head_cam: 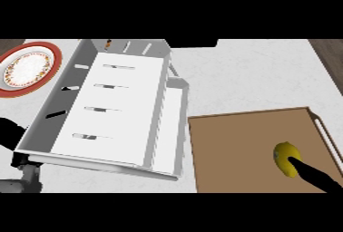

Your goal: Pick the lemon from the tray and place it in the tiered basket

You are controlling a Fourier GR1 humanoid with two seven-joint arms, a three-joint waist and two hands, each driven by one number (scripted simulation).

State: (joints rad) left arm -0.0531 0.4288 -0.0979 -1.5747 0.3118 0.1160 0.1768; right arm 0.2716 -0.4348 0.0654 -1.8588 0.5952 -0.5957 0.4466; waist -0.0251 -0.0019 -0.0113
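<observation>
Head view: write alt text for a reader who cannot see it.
The right hand touches a yellow lemon on a brown tray. A white tiered basket stands left of the tray, a red-rimmed plate beyond it.

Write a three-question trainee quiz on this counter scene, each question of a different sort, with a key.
1. True or false: the lemon already lies in the white tiered basket.
2. Multiple choice: which thing sits at the far left of the counter? A) a red-rimmed plate B) a mug C) a cutting knife
3. Fill in: the finger of the right hand touches the lemon on the brown ____.

Key:
1. False; it lies on the tray, right of the basket.
2. A
3. tray

The left hand shows only as a dark shape at the left edge; its fingers cannot be made out.
</observation>
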